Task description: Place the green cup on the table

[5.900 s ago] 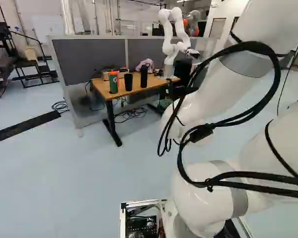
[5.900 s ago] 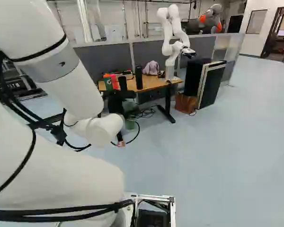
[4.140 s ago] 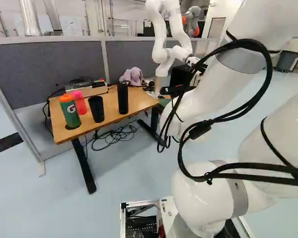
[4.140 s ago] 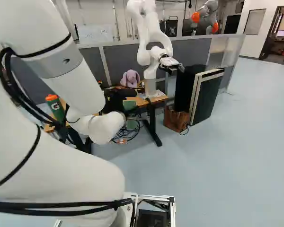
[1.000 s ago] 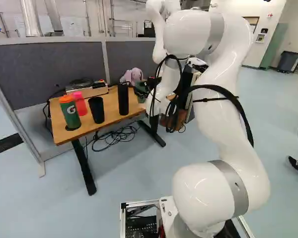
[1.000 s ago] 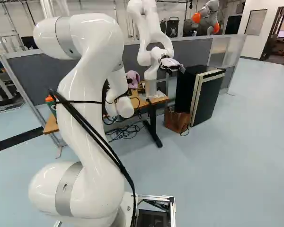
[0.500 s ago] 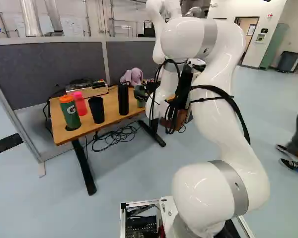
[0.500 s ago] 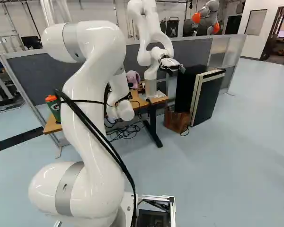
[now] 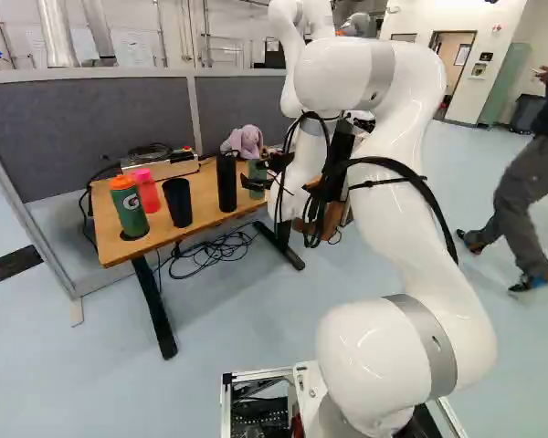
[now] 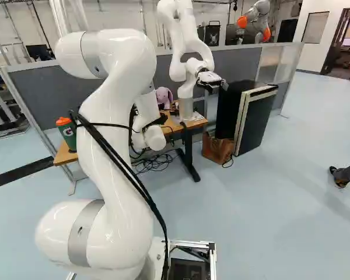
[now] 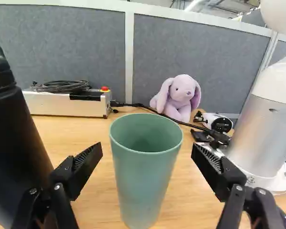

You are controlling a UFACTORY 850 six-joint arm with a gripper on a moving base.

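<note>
At the right part of the table (image 9: 201, 193) in the left base view, my gripper (image 9: 261, 172) is around the green cup (image 9: 256, 176). Seen from the wrist, the green cup (image 11: 144, 176) stands upright on the wooden tabletop (image 11: 76, 133), its mouth upward. The gripper (image 11: 147, 151) is open, one finger on each side of the cup with a gap between each finger and its wall. My arm hides cup and fingers in the right base view.
A black bottle (image 11: 14, 152) stands close beside one finger. Beyond the cup are a plush rabbit (image 11: 178, 98), a metal box (image 11: 62, 105) and another robot (image 11: 267, 133). A black tumbler (image 9: 177, 203), pink bottle (image 9: 146, 192) and green bottle (image 9: 129, 208) stand farther along.
The base first moved nearer the table, then stayed put. My arm has unfolded from beside the base to reach over the tabletop. In the last second it shifted slightly and the fingers spread away from the cup.
</note>
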